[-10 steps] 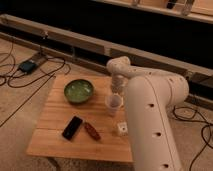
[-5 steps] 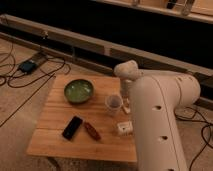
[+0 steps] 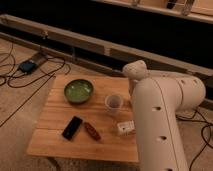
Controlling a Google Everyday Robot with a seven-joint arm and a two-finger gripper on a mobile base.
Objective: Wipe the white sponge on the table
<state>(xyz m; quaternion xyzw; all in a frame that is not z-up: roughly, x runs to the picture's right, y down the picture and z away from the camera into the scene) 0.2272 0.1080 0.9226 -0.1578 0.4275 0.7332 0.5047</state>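
The desk [image 3: 52, 134] is low and squarish, with a light, pale-brown top of wooden planks. Its left and front parts lie open to view, while its right edge is covered by the white arm [image 3: 165, 120]. The white sponge is hidden here. The end effector cannot be seen either; only the arm's bulk shows.

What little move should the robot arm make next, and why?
Probably ease the arm left, staying over the table. It hides the table's right side, the gripper is out of sight, and no white sponge shows, only a marked white block near the cup.
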